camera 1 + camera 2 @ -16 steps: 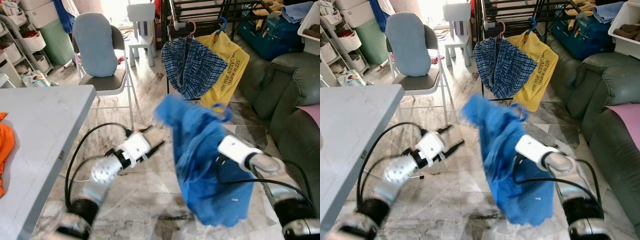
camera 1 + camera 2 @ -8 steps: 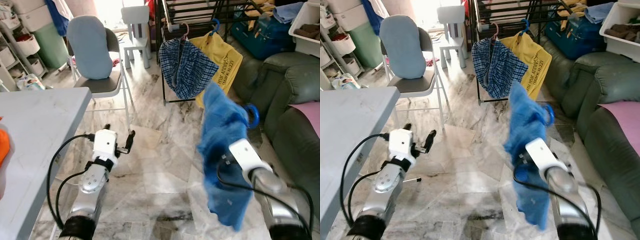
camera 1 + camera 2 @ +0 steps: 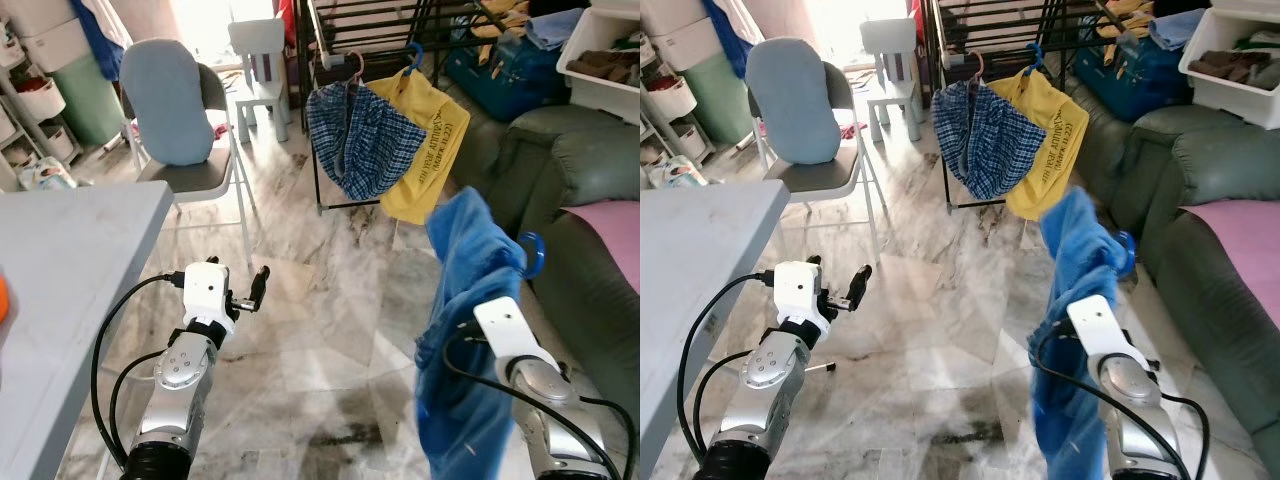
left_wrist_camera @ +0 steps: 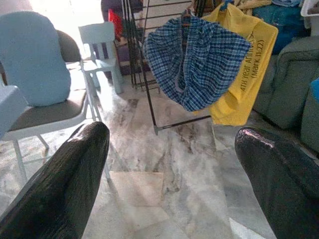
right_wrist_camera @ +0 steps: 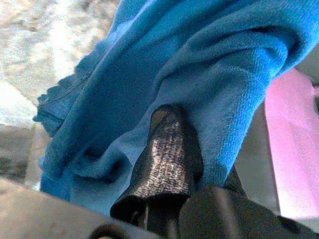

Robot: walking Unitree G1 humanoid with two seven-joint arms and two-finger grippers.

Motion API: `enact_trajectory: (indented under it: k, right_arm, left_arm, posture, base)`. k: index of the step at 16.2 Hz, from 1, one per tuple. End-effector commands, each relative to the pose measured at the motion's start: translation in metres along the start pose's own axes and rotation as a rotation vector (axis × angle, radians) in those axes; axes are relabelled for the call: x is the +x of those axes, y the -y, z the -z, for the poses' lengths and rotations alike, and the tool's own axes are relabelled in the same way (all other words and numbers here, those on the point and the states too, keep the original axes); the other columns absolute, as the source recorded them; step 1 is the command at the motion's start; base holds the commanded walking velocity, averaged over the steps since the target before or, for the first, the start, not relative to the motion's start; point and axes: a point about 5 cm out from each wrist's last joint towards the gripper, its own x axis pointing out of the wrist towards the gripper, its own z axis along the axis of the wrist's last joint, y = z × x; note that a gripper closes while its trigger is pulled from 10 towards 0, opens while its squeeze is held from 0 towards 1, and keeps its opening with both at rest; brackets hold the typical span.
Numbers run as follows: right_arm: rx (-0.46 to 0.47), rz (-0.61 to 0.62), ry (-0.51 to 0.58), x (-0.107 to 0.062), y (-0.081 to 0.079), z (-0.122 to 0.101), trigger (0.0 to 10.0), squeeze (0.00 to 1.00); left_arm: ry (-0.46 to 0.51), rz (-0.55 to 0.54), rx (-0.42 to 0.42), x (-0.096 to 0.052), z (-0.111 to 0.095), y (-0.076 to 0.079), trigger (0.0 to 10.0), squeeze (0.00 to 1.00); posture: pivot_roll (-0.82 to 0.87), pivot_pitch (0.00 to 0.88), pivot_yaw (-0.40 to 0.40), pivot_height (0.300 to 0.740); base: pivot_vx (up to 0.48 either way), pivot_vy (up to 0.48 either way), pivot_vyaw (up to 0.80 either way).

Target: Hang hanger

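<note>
A black metal drying rack [image 3: 330, 60] stood at the far end of the marble floor [image 3: 330, 330]. On it hung a blue plaid cloth [image 3: 362, 135] and, beside that, a yellow printed shirt [image 3: 432, 150]. Nearer than the rack, to its right, the right gripper [image 3: 502, 326] carried a blue knitted garment on a blue plastic hanger [image 3: 528, 252]. Left of the rack, the left gripper [image 3: 258, 282] hovered with fingers parted over the floor.

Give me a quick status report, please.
Right gripper shut on blue shirt with hanger, held up. Left gripper open, idle. Drying rack ahead; marble floor between.
</note>
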Motion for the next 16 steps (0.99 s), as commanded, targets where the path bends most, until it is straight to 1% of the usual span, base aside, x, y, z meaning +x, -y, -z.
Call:
enact_trajectory:
  k: [1,3,8,16]
  right_arm:
    - [0.022,0.004,0.042,0.0,0.0,-0.012,10.0,0.0]
    - [0.019,-0.009,0.052,0.0,-0.004,-0.016,10.0,0.0]
    - [0.022,-0.018,0.048,0.003,-0.007,-0.019,10.0,0.0]
    - [0.022,-0.014,0.047,0.004,-0.008,-0.02,10.0,0.0]
  left_arm:
    - [0.011,0.018,-0.01,0.001,-0.005,0.001,10.0,0.0]
    - [0.005,0.021,-0.007,0.0,-0.004,0.002,10.0,0.0]
    - [0.0,0.027,-0.016,0.002,-0.006,0.004,10.0,0.0]
    - [-0.021,0.039,-0.04,0.0,-0.004,0.011,10.0,0.0]
  posture:
    - [-0.18,0.0,0.072,0.74]
    - [-0.18,0.0,0.072,0.74]
    - [-0.17,0.0,0.065,0.74]
    - [-0.18,0.0,0.069,0.74]
  base:
    - [0.352,0.0,0.0]
    - [0.392,0.0,0.0]
    - [0.413,0.0,0.0]
    - [0.435,0.0,0.0]
